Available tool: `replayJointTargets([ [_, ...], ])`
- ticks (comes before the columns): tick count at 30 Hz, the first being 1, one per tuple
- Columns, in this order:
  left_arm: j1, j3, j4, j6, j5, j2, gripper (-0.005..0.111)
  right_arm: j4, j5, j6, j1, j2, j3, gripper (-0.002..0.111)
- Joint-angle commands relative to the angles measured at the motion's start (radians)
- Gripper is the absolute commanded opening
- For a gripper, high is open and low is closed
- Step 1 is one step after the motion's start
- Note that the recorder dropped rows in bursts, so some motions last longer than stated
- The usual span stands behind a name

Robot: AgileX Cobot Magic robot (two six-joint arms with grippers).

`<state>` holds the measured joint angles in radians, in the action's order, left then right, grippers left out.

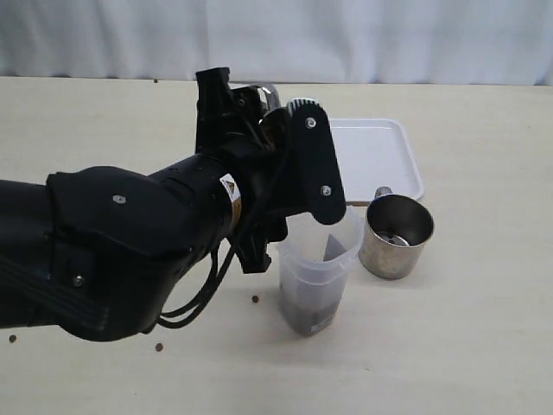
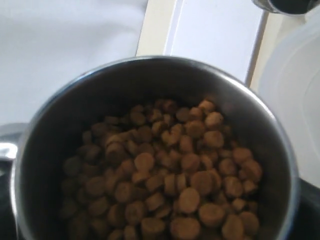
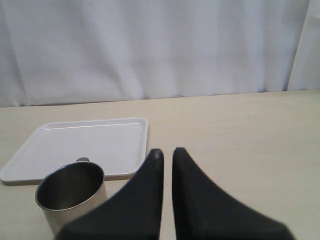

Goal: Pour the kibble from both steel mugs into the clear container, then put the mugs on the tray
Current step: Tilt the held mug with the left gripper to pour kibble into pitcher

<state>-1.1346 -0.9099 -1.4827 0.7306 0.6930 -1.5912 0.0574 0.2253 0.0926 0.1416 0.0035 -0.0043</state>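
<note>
My left gripper [image 1: 259, 121] is shut on a steel mug [image 1: 266, 92], held in the air just left of and above the clear container [image 1: 321, 259]. In the left wrist view this mug [image 2: 60, 115] fills the picture and is heaped with kibble [image 2: 165, 170]; my fingers are hidden behind it. The container looks empty. A second steel mug [image 1: 396, 235] stands upright on the table right of the container, and its inside looks empty [image 3: 70, 186]. Behind it lies the white tray [image 1: 380, 160]. My right gripper [image 3: 167, 152] is shut on nothing, near that mug.
A few loose pellets [image 1: 255, 299] lie on the beige table in front of the container and to the left. A white curtain [image 1: 363, 35] closes off the back. My bulky left arm [image 1: 121, 251] covers the left half of the table.
</note>
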Motion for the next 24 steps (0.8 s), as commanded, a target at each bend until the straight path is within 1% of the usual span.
replayJointTargets([
  [1, -0.012, -0.011, -0.082, -0.008, 0.012, 0.004, 0.0, 0.01, 0.004, -0.001, -0.005, -0.003, 0.004, 0.005],
  [3, -0.012, -0.011, -0.085, -0.059, 0.012, 0.004, 0.0, 0.01, 0.004, -0.001, -0.005, -0.003, 0.004, 0.005],
  [4, -0.012, -0.011, -0.085, -0.113, 0.009, 0.003, 0.0, 0.01, 0.004, -0.001, -0.005, -0.003, 0.004, 0.005],
  [7, -0.012, -0.011, -0.085, -0.163, 0.007, 0.003, 0.0, 0.01, 0.004, -0.001, -0.005, -0.003, 0.004, 0.005],
  [24, -0.012, -0.011, -0.083, -0.274, -0.014, 0.003, 0.0, 0.01, 0.004, -0.001, -0.005, -0.003, 0.004, 0.005],
])
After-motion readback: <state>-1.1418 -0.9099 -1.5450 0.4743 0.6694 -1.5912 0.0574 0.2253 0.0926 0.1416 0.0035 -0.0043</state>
